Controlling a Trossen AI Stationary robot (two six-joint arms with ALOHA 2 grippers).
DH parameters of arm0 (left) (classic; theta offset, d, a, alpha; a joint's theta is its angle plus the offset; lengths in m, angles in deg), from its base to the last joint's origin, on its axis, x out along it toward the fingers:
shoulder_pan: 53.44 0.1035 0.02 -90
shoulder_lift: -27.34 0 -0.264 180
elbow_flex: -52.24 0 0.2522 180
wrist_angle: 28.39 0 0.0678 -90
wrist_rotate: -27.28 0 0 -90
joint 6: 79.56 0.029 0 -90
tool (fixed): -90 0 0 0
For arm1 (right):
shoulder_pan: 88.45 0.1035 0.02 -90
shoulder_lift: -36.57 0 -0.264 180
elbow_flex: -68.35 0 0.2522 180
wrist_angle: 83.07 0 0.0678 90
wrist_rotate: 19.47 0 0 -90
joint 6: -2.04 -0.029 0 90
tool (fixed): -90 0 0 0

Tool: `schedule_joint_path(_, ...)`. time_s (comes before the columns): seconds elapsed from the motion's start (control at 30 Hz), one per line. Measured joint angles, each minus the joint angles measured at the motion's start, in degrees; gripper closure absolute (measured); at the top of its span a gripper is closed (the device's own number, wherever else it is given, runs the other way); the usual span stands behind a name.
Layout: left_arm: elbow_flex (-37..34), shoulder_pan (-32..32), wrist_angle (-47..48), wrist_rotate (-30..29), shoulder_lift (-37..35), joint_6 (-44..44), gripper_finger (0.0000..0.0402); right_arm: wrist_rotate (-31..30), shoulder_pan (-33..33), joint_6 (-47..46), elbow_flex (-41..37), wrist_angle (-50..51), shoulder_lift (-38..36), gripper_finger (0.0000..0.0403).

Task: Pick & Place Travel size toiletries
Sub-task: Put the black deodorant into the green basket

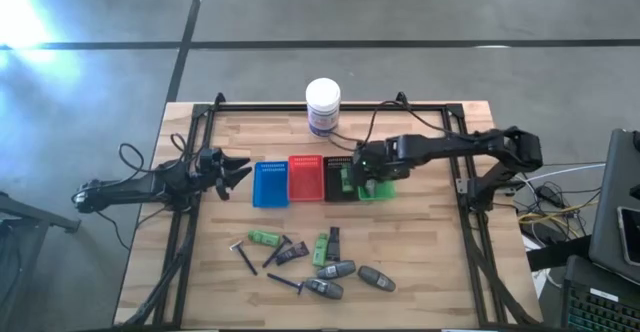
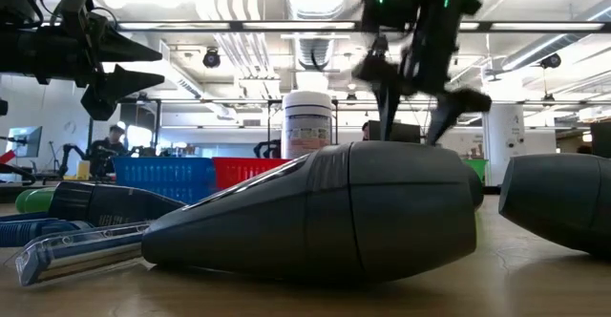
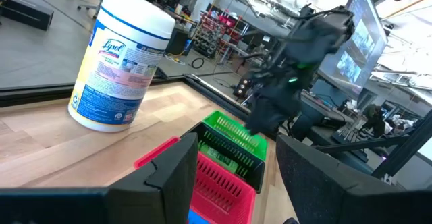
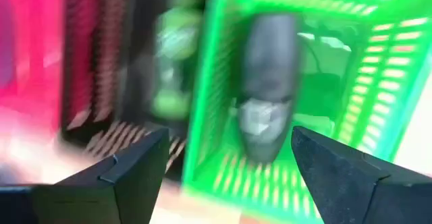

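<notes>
The right hand (image 1: 364,175) is hovering wide open over the green tray (image 4: 351,82), where a grey bottle (image 4: 266,89) is lying, apparently just placed. Remaining toiletries (image 1: 330,269) are waiting near the worktop's front edge; next comes reaching there. The left hand (image 1: 232,173), open, is idling at the left edge.

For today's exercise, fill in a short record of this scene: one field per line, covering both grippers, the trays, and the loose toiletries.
right gripper: open, above the green tray
green tray contents: a grey mini bottle
black tray contents: a green tube
left gripper: open, waiting left of the blue tray
red tray: between blue and black
loose toiletries: near table edge
white jar: behind trays
</notes>
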Motion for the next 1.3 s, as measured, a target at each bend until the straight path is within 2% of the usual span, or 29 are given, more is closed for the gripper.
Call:
schedule_joint_path(0.13,0.0,0.0,0.0,0.0,0.0,0.0,0.0195,0.0,6.6,5.0,4.6,8.9,-0.7,0.009)
schedule_joint_path(0.23,0.0,0.0,0.0,0.0,0.0,0.0,0.0195,2.5,13.7,16.2,6.6,9.4,-0.7,0.0095)
schedule_joint_path(0.3,0.0,0.0,0.0,0.0,0.0,0.0,0.0195,4.9,19.1,20.2,7.4,9.3,-0.1,0.0101)
schedule_joint_path(0.47,0.0,0.0,0.0,0.0,0.0,0.0,0.0195,7.8,30.3,20.0,9.1,3.8,4.3,0.0112)
schedule_joint_path(0.63,0.0,0.0,0.0,0.0,0.0,0.0,0.0195,8.0,37.6,18.2,12.8,1.3,12.1,0.0108)
schedule_joint_path(0.9,0.0,0.0,0.0,0.0,0.0,0.0,0.0195,7.4,41.4,15.4,23.0,6.0,25.0,0.0075)
schedule_joint_path(1.0,0.0,0.0,0.0,0.0,0.0,0.0,0.0195,4.2,41.6,15.3,26.6,11.0,28.4,0.0065)
schedule_joint_path(1.1,0.0,0.0,0.0,0.0,0.0,0.0,0.0195,2.0,41.5,15.4,28.0,12.9,29.8,0.0057)
schedule_joint_path(1.3,0.0,0.0,0.0,0.0,0.0,0.0,0.0195,1.6,41.8,15.8,27.6,12.8,31.0,0.0056)
